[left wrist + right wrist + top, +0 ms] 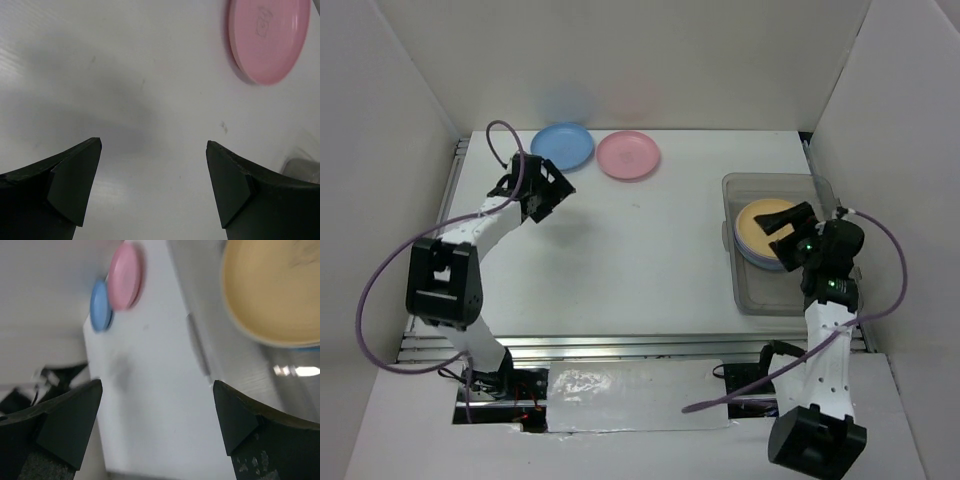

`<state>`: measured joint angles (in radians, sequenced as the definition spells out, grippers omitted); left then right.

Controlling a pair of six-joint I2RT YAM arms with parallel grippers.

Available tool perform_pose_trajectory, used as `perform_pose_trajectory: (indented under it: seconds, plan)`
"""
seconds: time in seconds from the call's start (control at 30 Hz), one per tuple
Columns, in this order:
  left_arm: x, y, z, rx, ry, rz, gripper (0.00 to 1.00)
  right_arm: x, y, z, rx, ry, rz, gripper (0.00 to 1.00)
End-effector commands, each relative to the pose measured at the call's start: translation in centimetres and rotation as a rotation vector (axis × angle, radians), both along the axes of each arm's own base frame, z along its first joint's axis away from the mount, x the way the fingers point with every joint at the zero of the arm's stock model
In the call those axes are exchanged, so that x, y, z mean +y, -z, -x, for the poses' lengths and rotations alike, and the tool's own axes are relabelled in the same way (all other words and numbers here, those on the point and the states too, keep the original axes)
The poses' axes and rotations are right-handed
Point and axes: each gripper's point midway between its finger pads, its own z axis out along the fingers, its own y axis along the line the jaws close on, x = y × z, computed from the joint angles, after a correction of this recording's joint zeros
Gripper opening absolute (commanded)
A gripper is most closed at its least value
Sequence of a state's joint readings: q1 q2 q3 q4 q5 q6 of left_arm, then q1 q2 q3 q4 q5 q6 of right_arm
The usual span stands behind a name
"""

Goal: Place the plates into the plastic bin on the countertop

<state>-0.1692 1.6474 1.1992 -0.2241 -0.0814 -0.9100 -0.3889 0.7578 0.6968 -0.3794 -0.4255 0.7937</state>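
The work area is enclosed by three plain white panel walls: a back wall [640, 60], a left wall [380, 150] and a right wall [905, 120]. A flat white rectangular countertop [650, 260] spans the space between them. A ribbed silver metal rail [620, 347] runs along its near edge, and a narrower metal rail [453, 180] runs along its left edge. A glossy, wrinkled white sheet [630, 398] lies just in front of the near rail. Lighting is diffuse. In the left wrist view, a soft grey shadow [90, 115] lies on the countertop, and the surface shows fine parallel ridges and small dark specks [223, 127].

A robot lab cell: white walls [380, 150] enclose a rail-edged countertop [640, 260].
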Motion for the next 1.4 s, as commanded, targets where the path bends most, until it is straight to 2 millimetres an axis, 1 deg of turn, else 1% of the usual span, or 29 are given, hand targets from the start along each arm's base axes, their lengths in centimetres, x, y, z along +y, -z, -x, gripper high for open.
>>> perform_pose_trajectory:
  seconds: [0.0,0.03,0.1,0.13,0.2,0.23,0.27,0.3,0.33,0.37,0.4,0.43,0.47,0.5,0.57,0.6,0.63,0.67,0.7,0.83,0.97,1.0,1.03,1.07,1.13,1.17,1.3,1.33,1.37]
  plan:
    - [1.1,-0.5,-5.7,-0.135,-0.071,0.175,0.99,6.4,-4.1,0.9,-0.188,-0.32,-0.009,1.0]
    - [1.8,1.7,-6.6,-0.112,-0.097,0.188,0.99,8.7,-4.6,1.8,-0.21,-0.418,-0.018,1.0]
    - [3.7,1.5,-8.9,-0.193,-0.155,0.233,0.99,10.7,-5.2,2.7,-0.259,-0.508,-0.015,1.0]
    - [4.9,2.6,-9.6,-0.204,-0.189,0.236,0.99,11.7,-5.7,3.4,-0.286,-0.555,-0.018,1.0]
    - [5.2,2.9,-10.8,-0.247,-0.213,0.261,0.99,13.6,-5.8,4.4,-0.302,-0.648,-0.016,1.0]
    - [7.6,3.6,-11.9,-0.278,-0.257,0.268,0.99,14.0,-5.7,4.7,-0.305,-0.674,-0.004,1.0]
    - [7.9,3.3,-12.9,-0.301,-0.258,0.284,0.99,14.8,-5.8,5.2,-0.306,-0.714,-0.004,1.0]
    - [8.2,3.7,-13.5,-0.308,-0.261,0.29,0.99,14.9,-5.7,5.4,-0.301,-0.724,-0.005,1.0]
    - [8.8,5.8,-14.0,-0.278,-0.277,0.293,0.99,15.0,-5.7,5.5,-0.303,-0.728,-0.002,1.0]
    - [8.8,5.1,-15.3,-0.29,-0.283,0.304,0.99,15.7,-5.7,5.9,-0.305,-0.757,-0.005,1.0]
    - [9.2,7.4,-15.7,-0.249,-0.299,0.295,0.99,16.0,-5.7,6.2,-0.305,-0.771,-0.008,1.0]
    - [9.3,8.6,-15.7,-0.2,-0.317,0.286,0.99,16.2,-5.9,6.5,-0.319,-0.778,0.0,1.0]
    - [9.4,7.7,-16.9,-0.213,-0.328,0.291,0.99,16.3,-6.3,6.6,-0.332,-0.786,0.009,1.0]
    - [9.4,9.3,-17.2,-0.175,-0.332,0.288,0.99,16.2,-6.3,6.6,-0.325,-0.778,0.02,1.0]
    - [9.7,8.8,-18.3,-0.156,-0.36,0.255,0.97,16.0,-6.7,6.8,-0.321,-0.777,0.047,1.0]
    - [10.1,9.7,-18.5,-0.135,-0.383,0.218,0.97,16.0,-6.9,6.9,-0.326,-0.777,0.054,1.0]
    - [9.7,9.7,-18.8,-0.129,-0.381,0.197,0.95,16.0,-7.2,7.0,-0.333,-0.778,0.061,1.0]
    - [9.8,9.0,-19.3,-0.114,-0.381,0.166,0.93,16.0,-7.7,7.3,-0.34,-0.78,0.064,1.0]
    - [9.7,9.6,-19.5,-0.1,-0.384,0.141,0.91,15.9,-8.1,7.5,-0.353,-0.778,0.072,1.0]
    - [10.6,10.5,-19.5,-0.048,-0.435,0.056,0.76,16.0,-9.2,8.2,-0.385,-0.767,0.077,1.0]
    - [10.8,11.7,-19.8,-0.026,-0.445,0.041,0.7,16.0,-9.9,8.8,-0.404,-0.769,0.078,1.0]
    - [10.6,13.0,-19.4,0.013,-0.444,0.034,0.67,16.1,-10.0,8.9,-0.408,-0.769,0.08,1.0]
    - [10.6,12.9,-19.7,0.009,-0.439,0.039,0.63,16.1,-10.0,9.0,-0.409,-0.772,0.079,1.0]
    - [10.6,13.8,-19.5,0.027,-0.441,0.038,0.52,16.1,-10.1,9.0,-0.412,-0.771,0.081,1.0]
    - [10.5,13.9,-19.4,0.032,-0.438,0.044,0.33,16.1,-10.3,9.1,-0.413,-0.772,0.084,1.0]
    - [10.8,14.0,-19.3,0.039,-0.443,0.046,0.2,16.1,-10.4,9.2,-0.417,-0.77,0.086,1.0]
    - [11.6,14.3,-18.6,0.057,-0.449,0.046,0.15,16.2,-10.8,9.4,-0.428,-0.772,0.086,1.0]
    - [11.9,13.5,-18.5,0.05,-0.451,0.052,0.08,16.1,-10.9,9.5,-0.429,-0.769,0.087,1.0]
    - [12.6,13.7,-17.6,0.074,-0.473,0.059,0.0,16.1,-10.9,9.4,-0.431,-0.764,0.092,1.0]
